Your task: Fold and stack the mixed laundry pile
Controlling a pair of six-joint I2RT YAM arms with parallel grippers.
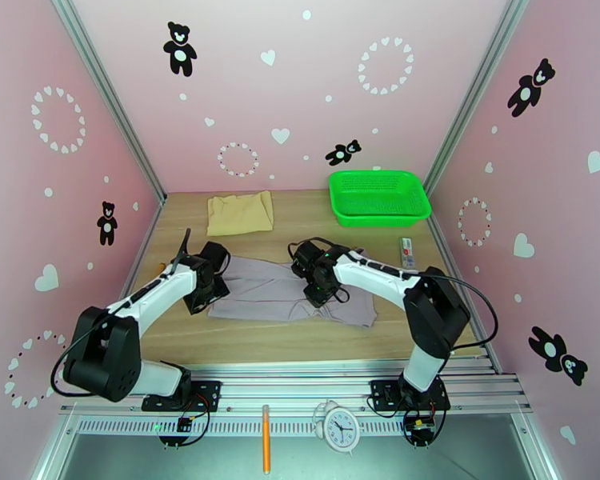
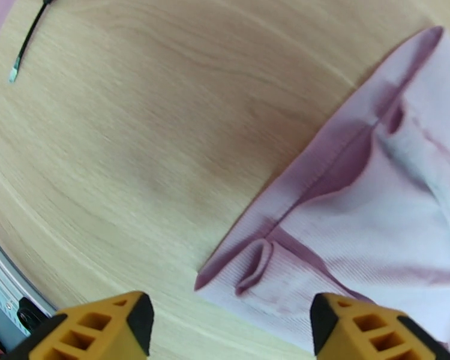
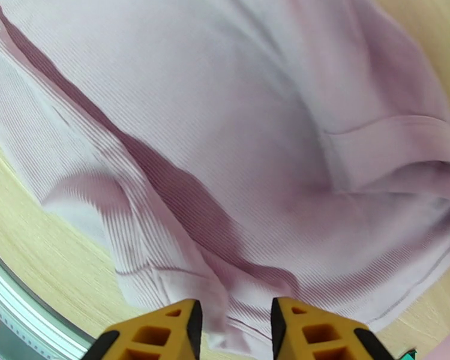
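Left jaws wide apart, empty, low over bare bench (image 2: 135,145) just beside lilac garment (image 2: 369,223) edge. Right jaws parted narrowly, nothing clearly pinched, close above same garment. Garment flat mid-bench, apparently folded once lengthwise, right end rumpled. Tan cloth (image 1: 238,213) already folded, far left, well apart. Likely left: finish folding garment, stack both pieces.

Left arm (image 1: 152,294): I reach forward, wrist bent down.
Left gripper (image 2: 231,322): my jaws stand wide apart.
Right arm (image 1: 380,274): I reach forward and inward.
Right gripper (image 3: 236,322): my jaws are narrowly parted.
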